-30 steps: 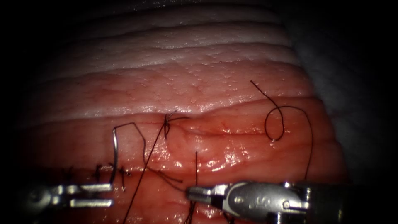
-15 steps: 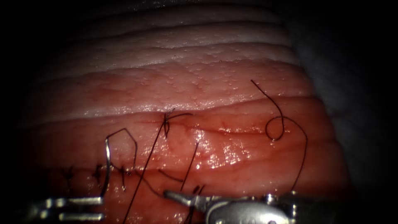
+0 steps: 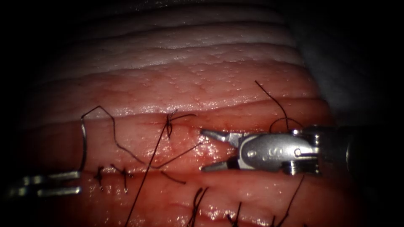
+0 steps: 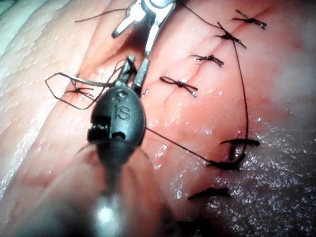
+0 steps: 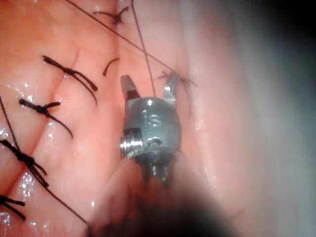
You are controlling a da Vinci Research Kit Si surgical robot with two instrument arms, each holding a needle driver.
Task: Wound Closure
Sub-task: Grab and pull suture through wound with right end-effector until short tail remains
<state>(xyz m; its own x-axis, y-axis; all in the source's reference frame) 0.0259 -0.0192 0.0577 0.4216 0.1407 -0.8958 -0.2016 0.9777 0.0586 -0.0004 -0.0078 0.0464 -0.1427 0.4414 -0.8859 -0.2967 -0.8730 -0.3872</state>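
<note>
My left tool (image 3: 78, 180) sits at the lower left of the tissue (image 3: 189, 84), jaws shut on the lower end of the curved needle (image 3: 82, 143). The needle stands up clear of the tissue. From its upper end, black thread (image 3: 113, 126) runs right toward a knotted stitch (image 3: 169, 122) on the cut. My right tool (image 3: 203, 150) comes in from the right with its jaws spread wide, holding nothing; a strand of thread lies between them. The left wrist view has the left tool (image 4: 136, 71) gripping the needle (image 4: 94, 83). The right tool (image 5: 150, 81) stands open over a thread strand.
Tied stitches with short cut ends (image 3: 124, 176) line a lower seam, and more knots (image 3: 197, 201) sit near the bottom edge. A loose thread curl (image 3: 280, 122) lies behind the right tool's wrist. A clear, wet sheen glistens on the tissue around the cut.
The right tool rose from the bottom edge to the cut's right part and its jaws opened, letting go of the thread. The left tool carried the needle leftward, drawing thread with it.
</note>
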